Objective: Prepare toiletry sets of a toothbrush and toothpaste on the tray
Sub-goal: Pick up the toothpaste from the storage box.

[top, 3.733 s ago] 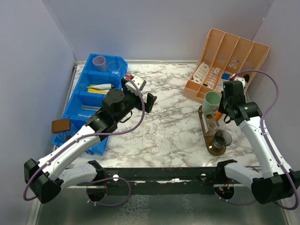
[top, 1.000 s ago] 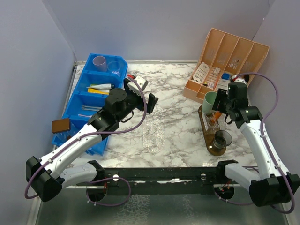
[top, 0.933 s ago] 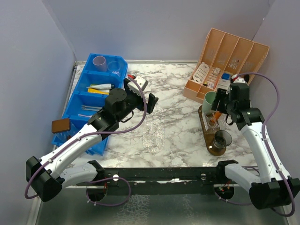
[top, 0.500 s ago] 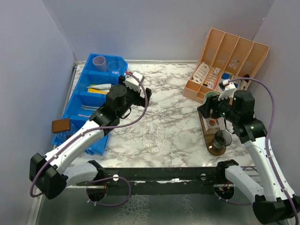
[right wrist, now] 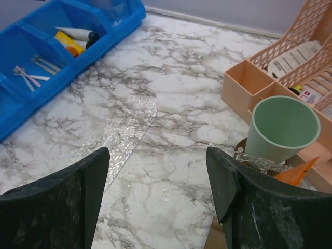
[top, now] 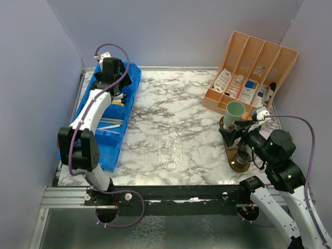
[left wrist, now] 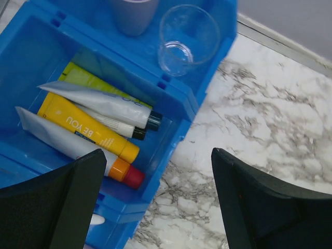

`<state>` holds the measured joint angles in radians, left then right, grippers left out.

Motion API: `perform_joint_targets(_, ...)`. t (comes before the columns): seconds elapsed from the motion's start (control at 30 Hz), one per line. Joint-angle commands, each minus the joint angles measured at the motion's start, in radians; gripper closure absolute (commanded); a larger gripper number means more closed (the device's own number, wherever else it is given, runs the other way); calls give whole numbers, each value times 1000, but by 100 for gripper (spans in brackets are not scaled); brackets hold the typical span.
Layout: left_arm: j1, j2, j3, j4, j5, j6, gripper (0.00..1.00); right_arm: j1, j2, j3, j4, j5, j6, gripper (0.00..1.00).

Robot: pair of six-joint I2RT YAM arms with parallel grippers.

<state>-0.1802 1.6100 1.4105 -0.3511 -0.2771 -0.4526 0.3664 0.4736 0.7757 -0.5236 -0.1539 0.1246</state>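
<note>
The left gripper (left wrist: 157,161) is wide open and holds nothing. It hangs over the blue bin (left wrist: 207,72) at the far left, above the compartment with the tubes, one of them a yellow tube (left wrist: 85,127). The next compartment, farther away, holds a clear cup (left wrist: 187,39) and a lilac cup (left wrist: 132,13). The right gripper (right wrist: 156,153) is also released and empty, above the left edge of the tray (top: 239,167), where a mint green cup (right wrist: 282,127) and a smoky dark cup (top: 245,154) stand.

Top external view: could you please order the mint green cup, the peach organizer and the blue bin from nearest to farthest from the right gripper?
1. mint green cup, just beyond the right gripper
2. peach organizer, far right corner
3. blue bin, far left side
</note>
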Motion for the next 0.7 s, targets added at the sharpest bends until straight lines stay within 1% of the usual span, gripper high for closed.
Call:
perform_joint_targets(0.0, 94, 165, 182, -276, -11, -288, 16, 12, -69, -30, 62, 114, -15, 24)
perform_joint_targets(0.2, 141, 349, 372, -415, 3, -478, 20, 19, -84, -45, 74, 69, -2, 24)
perform_joint_targets(0.37, 154, 463, 489, -452, 54, -558, 27, 25, -103, -48, 71, 93, -2, 24)
perform_joint_targets(0.43, 154, 504, 533, -498, 58, -601, 28, 26, -110, -51, 71, 99, -2, 24)
perform_joint_targets(0.53, 153, 536, 557, -552, 49, -668, 28, 26, -112, -51, 72, 104, -2, 24)
perform_joint_targets(0.67, 157, 534, 521, -567, 16, -758, 30, 26, -107, -49, 70, 110, 3, 24)
